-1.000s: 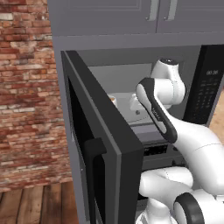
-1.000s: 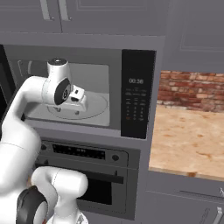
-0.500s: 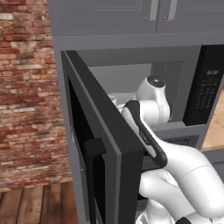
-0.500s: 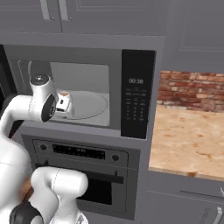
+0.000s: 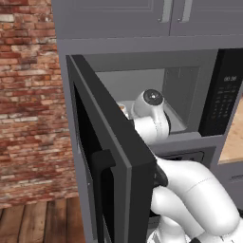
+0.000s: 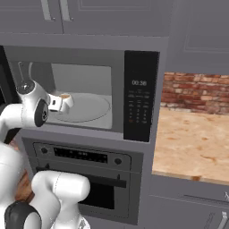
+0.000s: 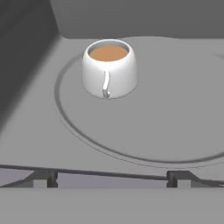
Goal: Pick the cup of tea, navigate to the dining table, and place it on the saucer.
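Arm (image 5: 152, 123) has dropped and swung toward the door side of the open microwave (image 6: 89, 96) over the last second, so the wrist now hangs at the mouth of the oven rather than high inside it. To me that reads as lining up on the cup (image 7: 108, 68) from the front; the pick itself is not yet made, and the drive to the table is all still ahead.

The cup stands upright on the turntable (image 7: 144, 131), near its left rim, tea level, thin handle facing the camera. The gripper (image 7: 111, 178) is well short of it, its tips spread wide with nothing between them.

The hand view gives the clear gap between tips and cup. The right base view instead puts the cup (image 6: 65, 100) right beside the wrist. In the left base view the open door (image 5: 111, 156) covers most of the cup.
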